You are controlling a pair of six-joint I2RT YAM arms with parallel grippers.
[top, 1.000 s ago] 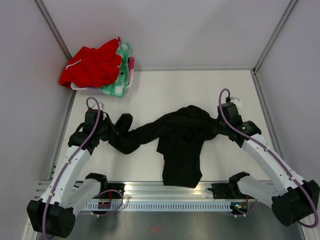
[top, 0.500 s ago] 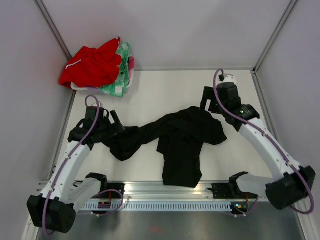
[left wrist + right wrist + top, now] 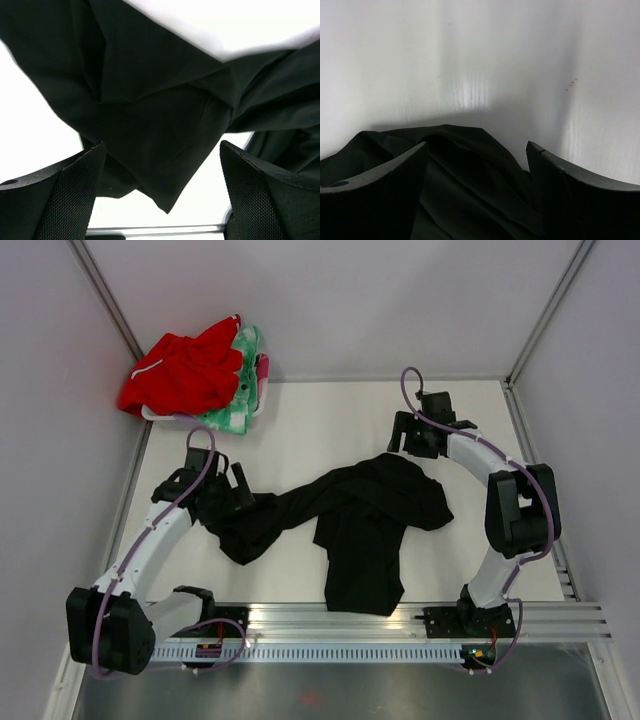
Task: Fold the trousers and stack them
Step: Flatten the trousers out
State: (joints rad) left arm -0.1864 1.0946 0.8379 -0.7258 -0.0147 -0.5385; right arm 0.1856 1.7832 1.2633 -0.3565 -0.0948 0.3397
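Both spread, empty: left end effector (image 3: pixel 160 150), right end effector (image 3: pixel 476 146).
The trousers (image 3: pixel 360 515) lie bunched on the tabletop (image 3: pixel 330 420), legs twisted; pinch a buried layer and you drag the heap askew.

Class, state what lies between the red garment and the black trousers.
The top external view shows the green-and-pink cloth against the red garment, then bare table as far as the trousers.
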